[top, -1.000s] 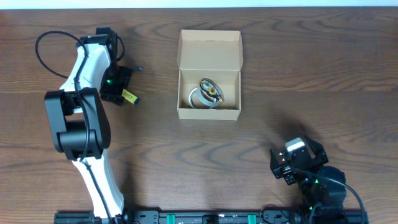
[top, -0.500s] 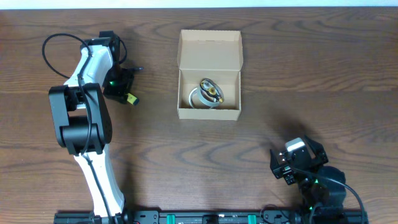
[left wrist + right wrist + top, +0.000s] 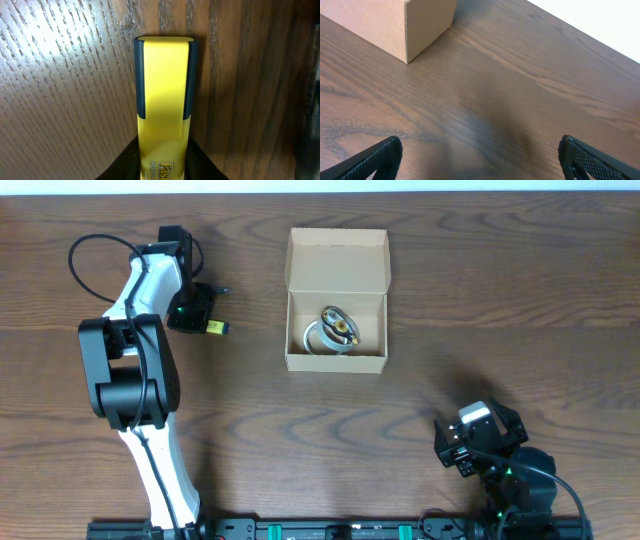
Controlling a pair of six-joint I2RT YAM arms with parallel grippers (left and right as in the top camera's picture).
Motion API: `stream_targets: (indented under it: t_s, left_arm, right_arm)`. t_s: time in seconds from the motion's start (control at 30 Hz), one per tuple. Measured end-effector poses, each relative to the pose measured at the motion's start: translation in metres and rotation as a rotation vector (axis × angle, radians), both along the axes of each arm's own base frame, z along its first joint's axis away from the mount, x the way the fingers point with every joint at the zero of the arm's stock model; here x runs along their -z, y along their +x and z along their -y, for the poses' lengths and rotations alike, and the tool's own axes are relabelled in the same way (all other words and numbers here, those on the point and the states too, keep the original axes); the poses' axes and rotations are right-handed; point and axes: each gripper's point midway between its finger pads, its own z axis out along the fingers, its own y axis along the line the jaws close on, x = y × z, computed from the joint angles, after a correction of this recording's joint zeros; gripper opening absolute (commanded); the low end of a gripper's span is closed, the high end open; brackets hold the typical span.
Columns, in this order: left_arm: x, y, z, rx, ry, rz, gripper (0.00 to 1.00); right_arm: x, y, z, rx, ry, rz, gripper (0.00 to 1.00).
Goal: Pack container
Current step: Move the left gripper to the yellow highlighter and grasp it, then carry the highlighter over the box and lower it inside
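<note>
The container (image 3: 336,358), a light-tan cardboard box, stands open at mid-table with its flap lid (image 3: 337,260) folded back. A tape roll and a small metallic item (image 3: 331,330) lie inside it. Left of the box, my left gripper (image 3: 198,318) is shut on a yellow highlighter (image 3: 214,327) with a dark cap. The left wrist view shows the highlighter (image 3: 164,100) pinched between the black fingers (image 3: 125,164), close over the wood. My right gripper (image 3: 478,442) stands open near the front right; only bare table shows between its fingers (image 3: 375,160).
A corner of the box (image 3: 415,25) shows at the top left of the right wrist view. The left arm's black cable (image 3: 90,250) loops over the table's left side. The table's far edge (image 3: 600,30) meets a white surface.
My left gripper's jaws have closed onto the highlighter, which has shifted slightly up and to the right. The right arm has not moved.
</note>
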Motion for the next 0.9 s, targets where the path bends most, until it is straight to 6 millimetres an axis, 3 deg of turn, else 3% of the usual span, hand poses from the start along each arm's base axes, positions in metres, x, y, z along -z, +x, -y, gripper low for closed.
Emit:
stream_targets:
  t_s: [0.33,0.53,0.63,0.73,0.9]
  left_arm:
    - [-0.011,-0.001,0.003,0.024,0.049,0.033,0.18]
    - [-0.091,0.011,0.01,0.053,0.124,0.219,0.18]
    - [-0.125,0.013,0.024,0.086,0.142,0.303,0.18]
    - [-0.144,0.011,0.05,0.14,0.14,0.352,0.19]
    - [-0.16,0.01,0.124,0.299,0.112,0.409,0.21]
  right_arm:
    - [0.0,0.0,0.0,0.0,0.0,0.0,0.99]
    - [0.0,0.0,0.0,0.0,0.0,0.0,0.99]
    - [0.0,0.0,0.0,0.0,0.0,0.0,0.99]
    - [0.0,0.0,0.0,0.0,0.0,0.0,0.99]
    - [0.0,0.0,0.0,0.0,0.0,0.0,0.99]
